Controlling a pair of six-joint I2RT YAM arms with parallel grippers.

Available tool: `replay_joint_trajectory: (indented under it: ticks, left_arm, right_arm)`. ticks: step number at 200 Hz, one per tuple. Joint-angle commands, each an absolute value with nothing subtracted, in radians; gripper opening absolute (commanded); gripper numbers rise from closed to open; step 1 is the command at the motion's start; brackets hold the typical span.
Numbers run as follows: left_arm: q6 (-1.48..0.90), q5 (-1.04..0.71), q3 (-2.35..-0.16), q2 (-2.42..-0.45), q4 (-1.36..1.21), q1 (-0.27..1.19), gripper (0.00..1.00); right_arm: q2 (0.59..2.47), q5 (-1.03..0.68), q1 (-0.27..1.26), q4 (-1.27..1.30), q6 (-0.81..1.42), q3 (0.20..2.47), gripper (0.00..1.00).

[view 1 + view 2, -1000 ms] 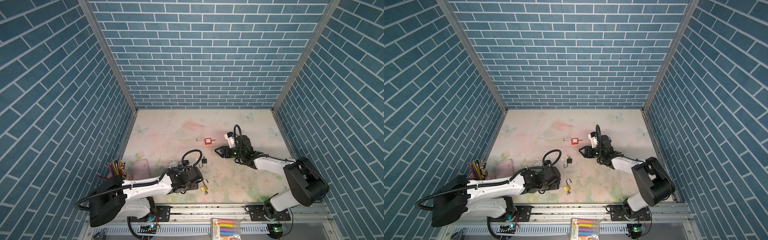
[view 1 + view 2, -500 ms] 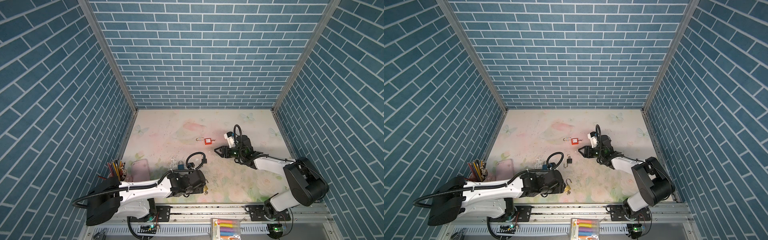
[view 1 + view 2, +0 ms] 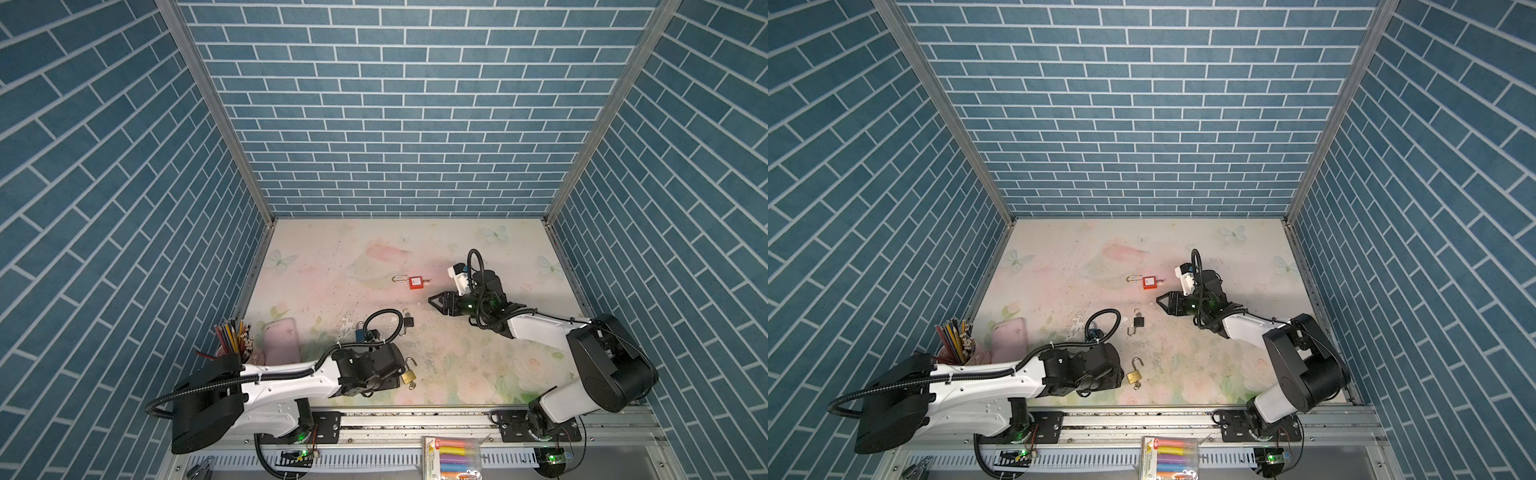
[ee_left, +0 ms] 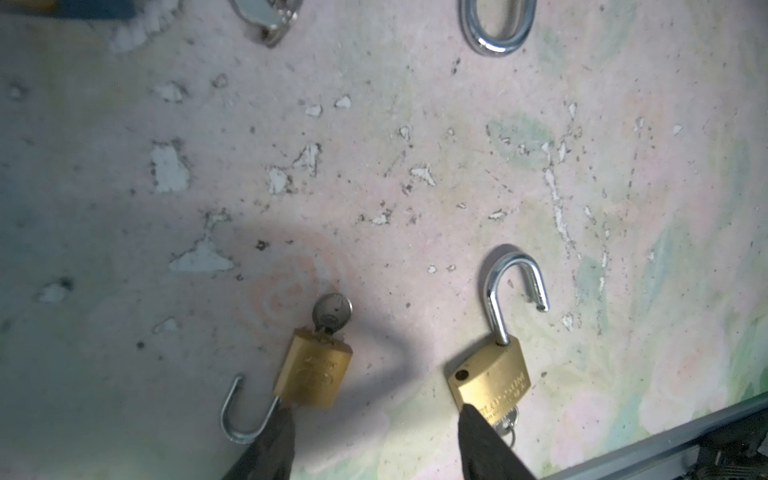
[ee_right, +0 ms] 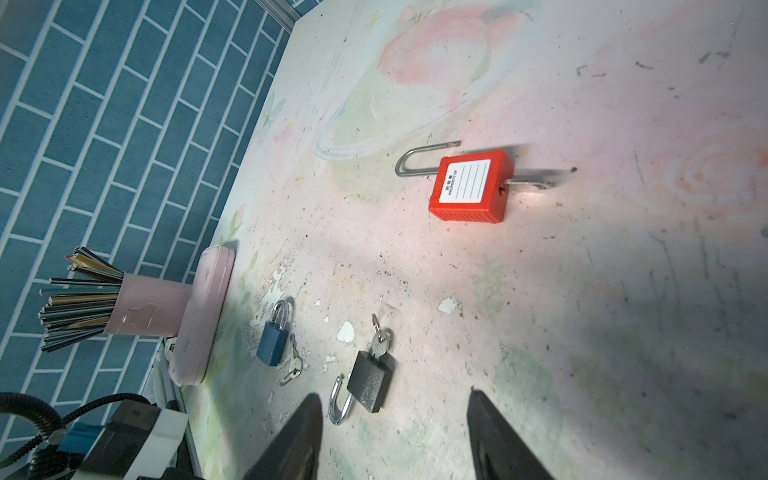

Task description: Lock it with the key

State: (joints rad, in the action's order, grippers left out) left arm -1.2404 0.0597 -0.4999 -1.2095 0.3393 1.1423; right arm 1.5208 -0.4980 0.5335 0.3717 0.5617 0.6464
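Gripper L [image 4: 374, 419] low over brass padlocks [image 4: 488, 376], part-open, empty, gripper R [image 5: 392, 397] hovering, part-open, empty

Both top views: bright, even overhead light and sharp focus; the walls splay at the edges — wide-angle distortion. Wrist views are dimmer and softer: a broad shadow darkens the table [image 4: 386, 365], and the red padlock [image 5: 471, 187] throws a reddish glow.
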Motion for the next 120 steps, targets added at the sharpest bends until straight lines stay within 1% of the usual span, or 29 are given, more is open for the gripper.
replay_joint_trajectory:
  ticks: [1,57,120]
  left_arm:
    - [-1.199,0.107,-0.443,-1.227,0.38,1.067,0.64]
    - [-1.075,0.121,-0.465,-1.266,0.364,0.935,0.64]
    - [-1.038,0.135,-0.535,-1.342,0.374,0.93,0.63]
  right_arm:
    - [1.541,-0.522,0.532,0.395,0.58,0.657,0.57]
    - [1.561,-0.531,0.534,0.407,0.586,0.657,0.56]
    - [1.566,-0.529,0.534,0.411,0.585,0.65,0.56]
